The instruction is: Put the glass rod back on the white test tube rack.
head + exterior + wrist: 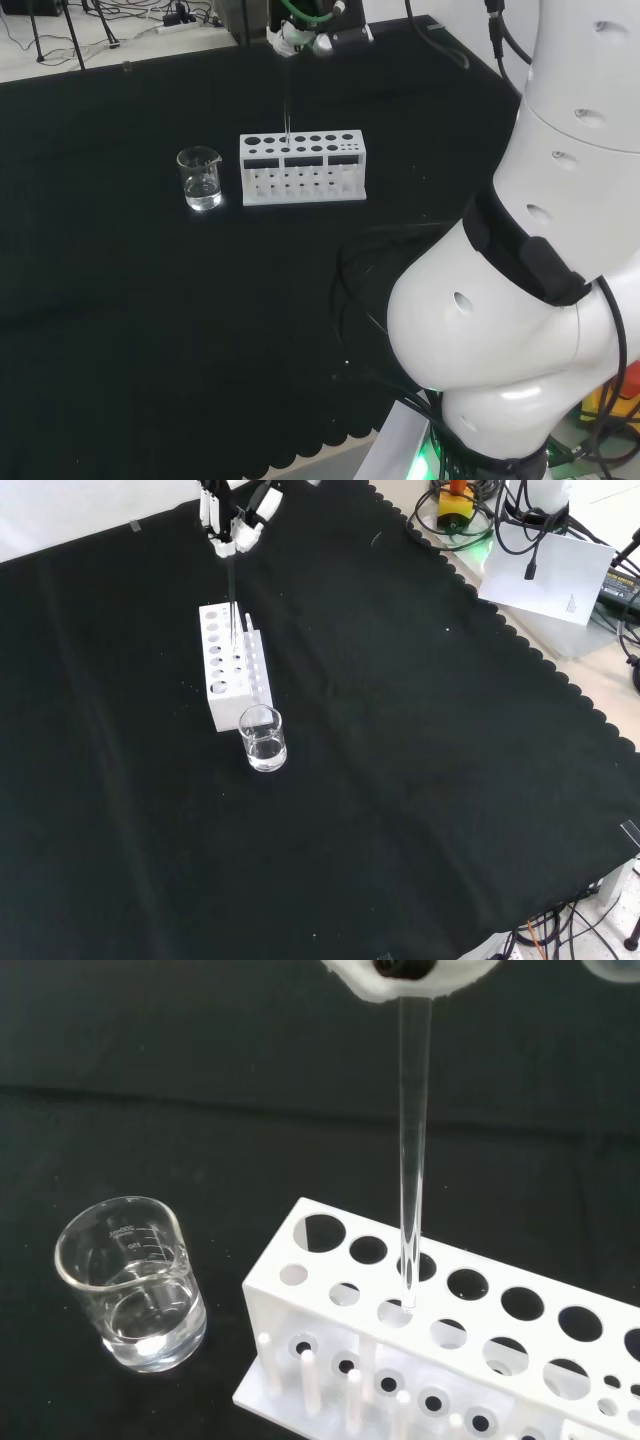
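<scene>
The hand pinches the top end of the glass rod, fingertips closed round it, and the rod hangs upright with its lower tip right at the top plate of the white test tube rack. In the wrist view the tip sits at one of the small holes in the nearer row, though whether it has entered the hole or only rests at its rim is hard to tell. In the front view the rack stands at about 12 o'clock from the beaker, which holds a little clear liquid and stands just beside the rack's end on the tabletop. The step in hand looks like the lowering itself. To do it well, keep the rod vertical and come straight down, so the tip does not catch on the rim and tilt or drag the light rack. Letting go is best left until the rod is seated deep enough to stand alone; opening too soon could let it topple towards the beaker
</scene>
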Tool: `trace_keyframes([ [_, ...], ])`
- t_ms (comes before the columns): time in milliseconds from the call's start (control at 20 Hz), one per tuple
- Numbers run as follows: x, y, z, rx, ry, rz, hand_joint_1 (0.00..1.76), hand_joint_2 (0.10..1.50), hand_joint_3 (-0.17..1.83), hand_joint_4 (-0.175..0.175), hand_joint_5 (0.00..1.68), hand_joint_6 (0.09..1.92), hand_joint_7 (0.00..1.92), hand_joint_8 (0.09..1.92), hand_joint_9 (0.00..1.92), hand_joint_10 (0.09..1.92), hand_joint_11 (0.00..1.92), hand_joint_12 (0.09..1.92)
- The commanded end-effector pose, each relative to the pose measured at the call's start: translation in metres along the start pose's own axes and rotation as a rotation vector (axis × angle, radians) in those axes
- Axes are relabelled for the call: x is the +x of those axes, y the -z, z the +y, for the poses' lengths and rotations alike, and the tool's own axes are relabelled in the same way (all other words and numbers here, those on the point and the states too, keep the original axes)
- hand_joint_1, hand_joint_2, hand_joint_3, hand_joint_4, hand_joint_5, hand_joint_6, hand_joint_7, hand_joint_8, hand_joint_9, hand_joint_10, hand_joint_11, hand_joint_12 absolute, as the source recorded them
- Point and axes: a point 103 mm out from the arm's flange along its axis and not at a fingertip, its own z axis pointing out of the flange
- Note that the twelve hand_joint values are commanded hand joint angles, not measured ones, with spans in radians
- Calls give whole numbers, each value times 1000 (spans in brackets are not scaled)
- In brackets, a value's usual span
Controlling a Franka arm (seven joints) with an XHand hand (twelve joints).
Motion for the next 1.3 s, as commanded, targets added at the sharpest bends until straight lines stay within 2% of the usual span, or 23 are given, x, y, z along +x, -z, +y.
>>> trace_keyframes([
  [50,0,-1,-1,-2,1,-7,1328,1041,-175,-175,1465,87,1337,686,1712,468,1733,318],
  [550,-1,-7,1,8,-4,-4,1328,1041,-175,-175,1465,87,1337,686,1712,467,1733,318],
  [1000,11,-4,3,5,11,-16,1328,1041,-175,-175,1465,87,1337,687,1712,467,1733,318],
  [1300,6,-33,4,55,6,-17,1328,1041,-175,-175,1465,87,1338,686,1713,466,1734,318],
])
